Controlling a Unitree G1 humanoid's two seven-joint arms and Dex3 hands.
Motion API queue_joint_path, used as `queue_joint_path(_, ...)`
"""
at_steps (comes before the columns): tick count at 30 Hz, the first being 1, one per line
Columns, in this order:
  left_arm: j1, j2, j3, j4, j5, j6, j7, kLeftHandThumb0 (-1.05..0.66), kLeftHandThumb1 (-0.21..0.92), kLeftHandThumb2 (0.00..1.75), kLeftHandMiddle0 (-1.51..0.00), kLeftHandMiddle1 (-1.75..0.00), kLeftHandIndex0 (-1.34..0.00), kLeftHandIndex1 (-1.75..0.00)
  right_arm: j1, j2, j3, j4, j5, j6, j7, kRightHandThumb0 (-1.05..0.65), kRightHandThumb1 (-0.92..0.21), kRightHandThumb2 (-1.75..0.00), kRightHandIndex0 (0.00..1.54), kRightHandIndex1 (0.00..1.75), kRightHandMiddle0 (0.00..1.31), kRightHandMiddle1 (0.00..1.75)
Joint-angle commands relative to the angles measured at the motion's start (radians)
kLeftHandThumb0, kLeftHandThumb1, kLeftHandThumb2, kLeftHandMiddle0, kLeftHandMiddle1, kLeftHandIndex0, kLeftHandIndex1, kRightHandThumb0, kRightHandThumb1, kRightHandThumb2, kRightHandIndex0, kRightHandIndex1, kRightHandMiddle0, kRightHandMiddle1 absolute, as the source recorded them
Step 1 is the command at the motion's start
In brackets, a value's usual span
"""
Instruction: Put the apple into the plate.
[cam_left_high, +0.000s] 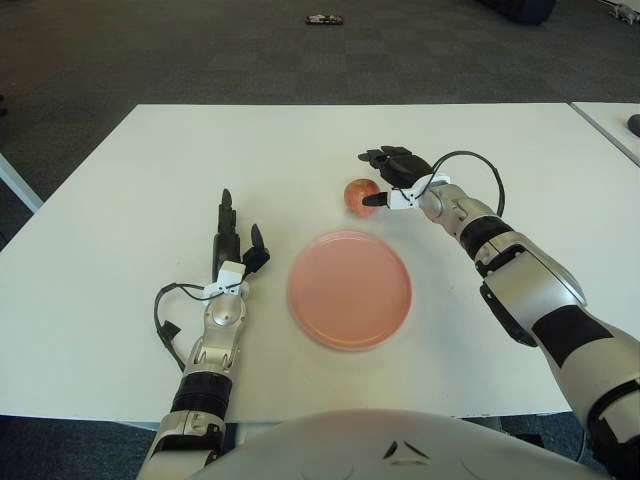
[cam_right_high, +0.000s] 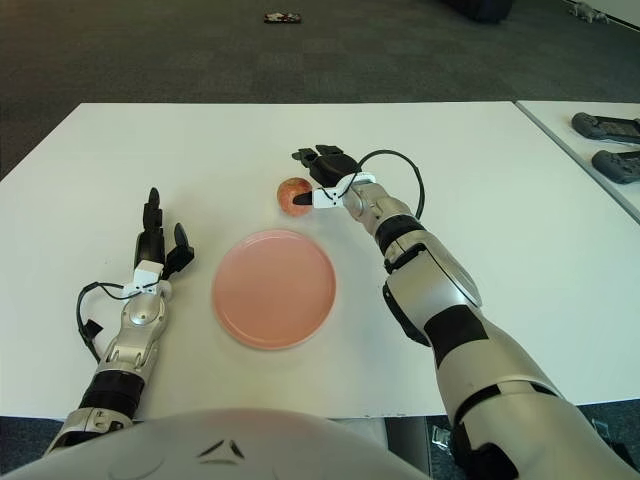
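Note:
A reddish apple (cam_left_high: 358, 196) lies on the white table (cam_left_high: 140, 180), just beyond the far edge of the round pink plate (cam_left_high: 350, 288), which holds nothing. My right hand (cam_left_high: 383, 177) is low beside the apple's right side. Its fingers (cam_left_high: 380, 156) are spread behind and above the fruit, and the thumb tip is at the apple's right flank, not closed around it. My left hand (cam_left_high: 234, 240) shows left of the plate with fingers extended, holding nothing.
A second white table (cam_right_high: 560, 120) stands to the right with two dark devices (cam_right_high: 608, 128) on it. A small dark object (cam_left_high: 325, 19) lies on the grey floor beyond the table. A black cable loops off my right wrist (cam_left_high: 480, 165).

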Motion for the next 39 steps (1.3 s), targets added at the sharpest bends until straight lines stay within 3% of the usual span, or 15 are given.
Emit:
queue_joint_path(1, -0.009, 0.005, 0.005, 0.010, 0.002, -0.008, 0.007, -0.89, 0.92, 1.00, 0.00, 0.00, 0.00, 0.00, -0.007, 0.006, 0.018, 0.016, -0.021, 0.009, 0.001, -0.76, -0.92, -0.35, 0.11, 0.04, 0.00, 0.37)
queue_joint_path(39, -0.021, -0.005, -0.006, 0.021, 0.016, -0.012, 0.028, -0.91, 0.92, 1.00, 0.00, 0.00, 0.00, 0.00, -0.004, 0.024, 0.084, 0.034, -0.058, 0.001, 0.012, -0.76, -0.92, -0.34, 0.12, 0.02, 0.00, 0.33)
